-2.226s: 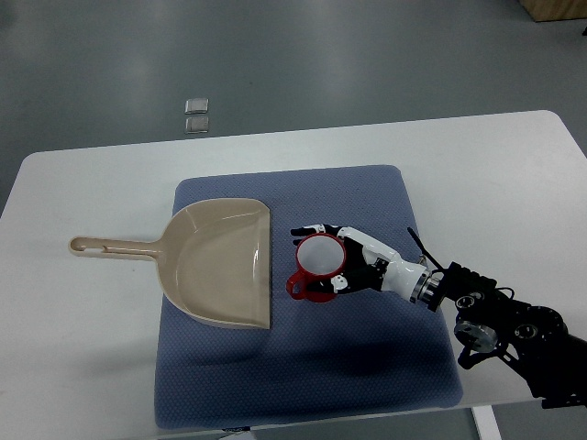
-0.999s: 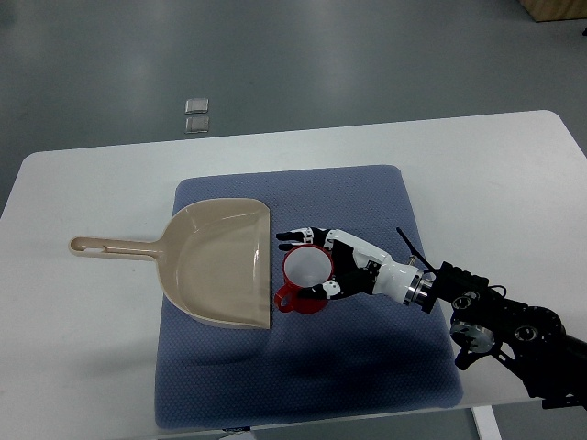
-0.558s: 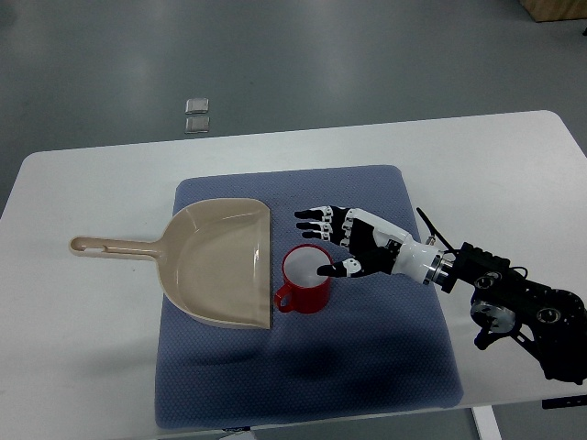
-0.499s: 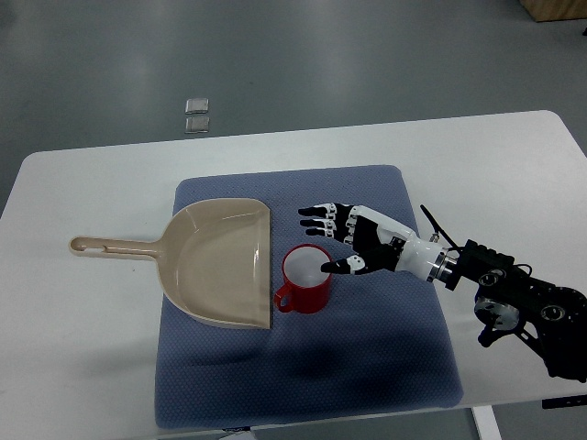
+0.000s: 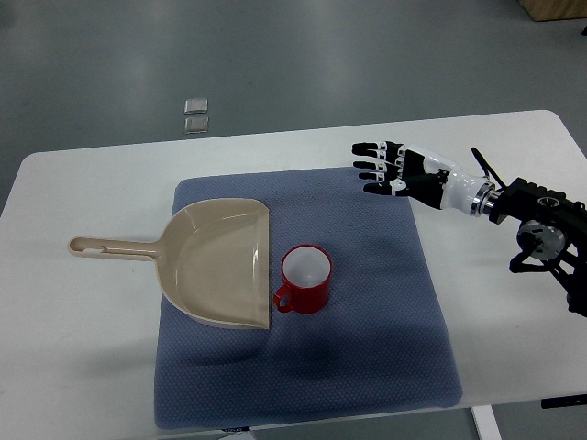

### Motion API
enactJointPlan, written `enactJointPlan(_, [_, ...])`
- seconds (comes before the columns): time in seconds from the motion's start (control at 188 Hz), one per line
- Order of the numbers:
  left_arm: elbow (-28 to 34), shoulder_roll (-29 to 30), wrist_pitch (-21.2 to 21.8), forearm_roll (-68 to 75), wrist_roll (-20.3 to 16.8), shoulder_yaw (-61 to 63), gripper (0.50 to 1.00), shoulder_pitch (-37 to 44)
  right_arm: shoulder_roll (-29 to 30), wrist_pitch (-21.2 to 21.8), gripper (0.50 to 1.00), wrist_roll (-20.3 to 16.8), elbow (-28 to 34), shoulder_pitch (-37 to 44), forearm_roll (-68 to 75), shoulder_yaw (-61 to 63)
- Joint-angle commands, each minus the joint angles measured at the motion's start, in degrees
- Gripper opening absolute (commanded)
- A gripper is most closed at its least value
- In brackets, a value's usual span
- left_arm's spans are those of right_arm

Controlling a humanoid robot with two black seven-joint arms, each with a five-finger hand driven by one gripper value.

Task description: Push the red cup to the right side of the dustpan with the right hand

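Note:
A red cup [image 5: 304, 280] with a white inside stands upright on the blue mat [image 5: 367, 348], its handle touching the right edge of the beige dustpan [image 5: 220, 261]. The dustpan lies flat with its handle pointing left. My right hand [image 5: 385, 168] hovers near the mat's far right corner, well up and to the right of the cup, fingers spread and holding nothing. Its arm comes in from the right edge. The left arm does not show.
The white table [image 5: 83, 367] carries the mat in its middle. Two small clear squares [image 5: 196, 115] lie on the grey floor beyond the far edge. A brown box corner [image 5: 555, 9] shows at the top right.
My right hand let go of the cup after pushing it left against the dustpan, then rose and pulled back up and to the right. The cup stays by the dustpan.

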Motion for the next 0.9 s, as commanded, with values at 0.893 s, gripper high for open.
enactJointPlan(0.893, [0.00,0.00,0.00,0.00,0.00,0.00,1.000,0.00,5.84,-13.68,0.934,-14.18,-8.97,5.56,25.96,2.01])
